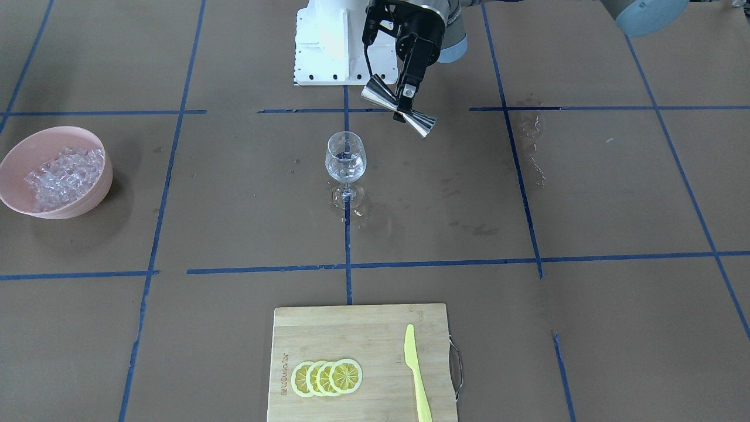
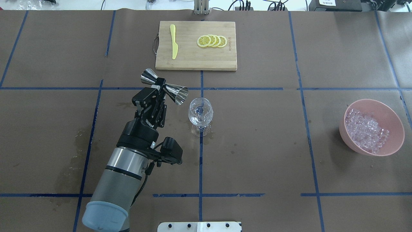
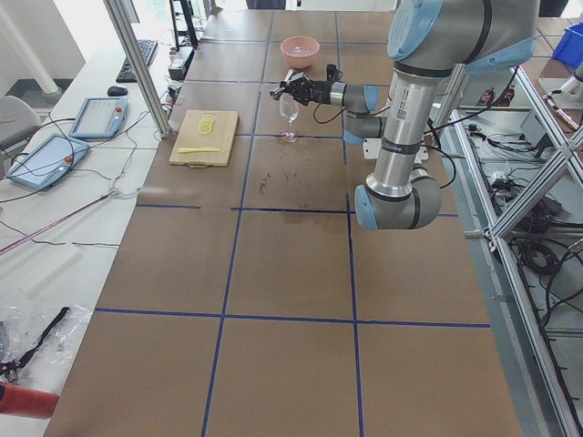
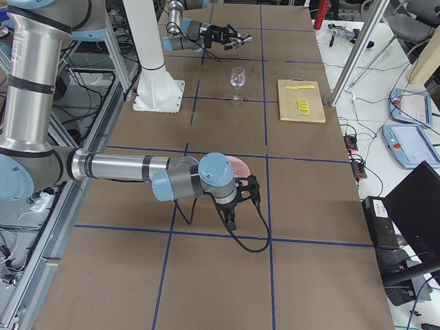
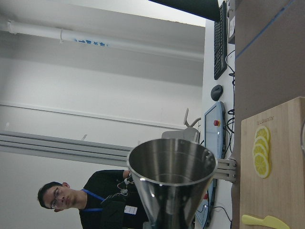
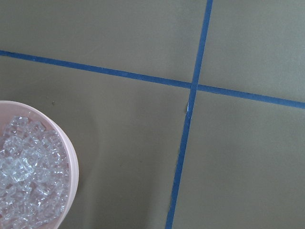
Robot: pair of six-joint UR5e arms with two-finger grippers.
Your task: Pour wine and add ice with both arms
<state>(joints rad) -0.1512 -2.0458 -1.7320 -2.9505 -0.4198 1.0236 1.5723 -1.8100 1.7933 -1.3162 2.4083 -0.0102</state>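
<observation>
My left gripper (image 2: 160, 87) is shut on the waist of a steel jigger (image 2: 175, 92), tipped on its side. The jigger's wide mouth points at the rim of a clear stemmed wine glass (image 2: 200, 111), just beside it. In the front view the jigger (image 1: 423, 124) hangs behind and right of the upright glass (image 1: 345, 161). The ice (image 2: 365, 130) fills a pink bowl (image 2: 396, 119) at the far right. My right gripper (image 4: 230, 212) shows only in the exterior right view, next to the bowl; it is open. Its wrist view shows the ice (image 6: 24, 176) at lower left.
A wooden cutting board (image 2: 193, 59) at the far edge holds lemon slices (image 2: 211, 41) and a yellow knife (image 2: 174, 42). Wet patches lie around the glass foot (image 1: 348, 202) and on the robot's left side (image 1: 530, 146). The white pedestal (image 1: 328, 41) stands behind the glass.
</observation>
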